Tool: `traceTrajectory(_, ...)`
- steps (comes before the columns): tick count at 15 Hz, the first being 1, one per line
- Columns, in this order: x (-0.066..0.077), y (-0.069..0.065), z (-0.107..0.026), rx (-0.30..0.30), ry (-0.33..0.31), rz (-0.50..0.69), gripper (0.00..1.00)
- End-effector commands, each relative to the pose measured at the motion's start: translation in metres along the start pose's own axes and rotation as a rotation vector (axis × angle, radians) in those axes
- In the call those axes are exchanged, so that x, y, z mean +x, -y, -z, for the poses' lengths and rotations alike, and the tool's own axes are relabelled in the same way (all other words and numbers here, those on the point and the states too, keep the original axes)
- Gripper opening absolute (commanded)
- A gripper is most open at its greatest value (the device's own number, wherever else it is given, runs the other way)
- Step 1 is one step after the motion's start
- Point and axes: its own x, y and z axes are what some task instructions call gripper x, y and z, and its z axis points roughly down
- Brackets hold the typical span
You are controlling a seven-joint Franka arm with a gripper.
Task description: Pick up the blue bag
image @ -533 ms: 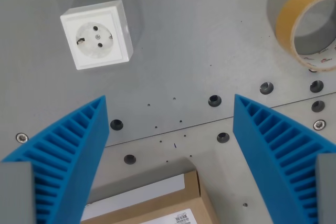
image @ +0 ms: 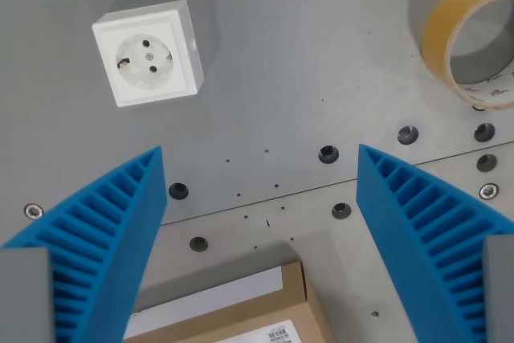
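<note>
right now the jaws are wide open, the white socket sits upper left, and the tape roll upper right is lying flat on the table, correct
Correct. The tape roll is lying flat: in the wrist view its open hole faces up. The rest holds: the gripper has its jaws wide open with nothing between them, and the white socket sits at the wrist view's upper left on the table.

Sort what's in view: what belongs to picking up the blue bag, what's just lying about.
For the job: gripper, open and empty. No blue bag shows in this view.

Lying about: socket, tape roll, cardboard box.
</note>
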Motion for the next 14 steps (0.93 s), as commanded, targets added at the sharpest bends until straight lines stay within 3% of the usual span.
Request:
traceTrajectory(1,0.006,0.0,-0.003,0.002,-0.009,-0.007,1.0)
traceTrajectory(14,0.056,-0.004,-0.041,0.003,-0.003,-0.032,1.0)
